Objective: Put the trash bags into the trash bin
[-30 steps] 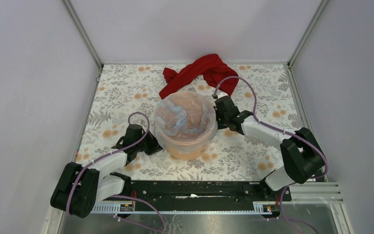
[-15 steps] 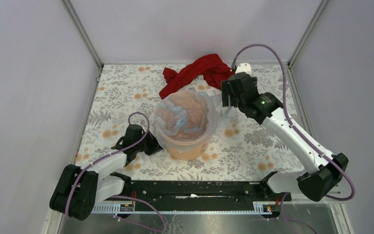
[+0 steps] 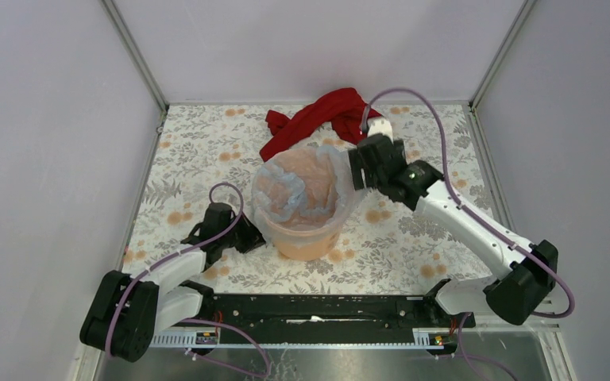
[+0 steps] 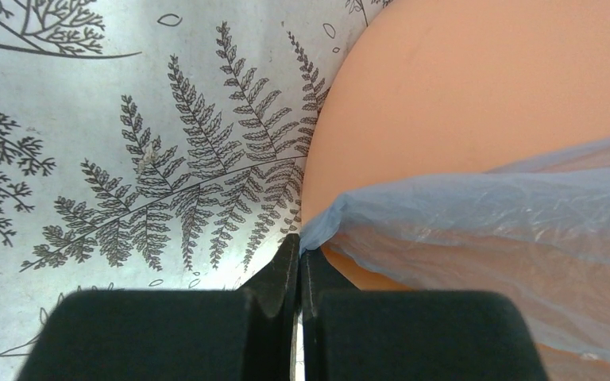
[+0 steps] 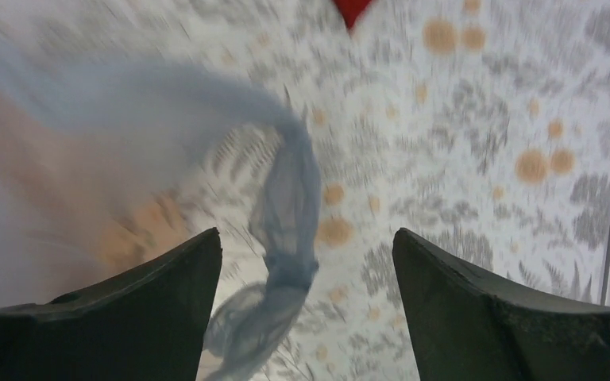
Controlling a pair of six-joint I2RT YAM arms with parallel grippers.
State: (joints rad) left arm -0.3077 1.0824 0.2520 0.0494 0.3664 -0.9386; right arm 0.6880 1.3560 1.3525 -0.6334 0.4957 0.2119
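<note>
The right arm has swung up and away from the bin's right-hand wall, where it sat low a second ago. It now hangs over the far right of the rim, and the right fingers (image 3: 362, 166), which were nearly closed then, are spread wide and hold nothing. That looks like a let-go followed by a fresh approach, so the right side of the liner is loose for the moment and needs to be caught again before it can be drawn over the edge. The left arm has not shifted. The left fingers (image 4: 299, 260) are pressed together on a corner of the thin, translucent pale blue plastic trash bag (image 3: 302, 189), pinning it against the outer wall of the round orange plastic bin (image 3: 311, 243), low down near the floral-patterned surface (image 3: 198, 151). The bag sits inside the bin with its crinkled film bunched around the inner wall. On the left it is already folded down over the rim. On the far right a flap stands up above the edge. In the blurred right wrist view, a twisted tail of film dangles outside the bin, between the open fingers and touching neither. A crumpled red cloth (image 3: 326, 119) lies behind the bin, just beyond the right arm.
</note>
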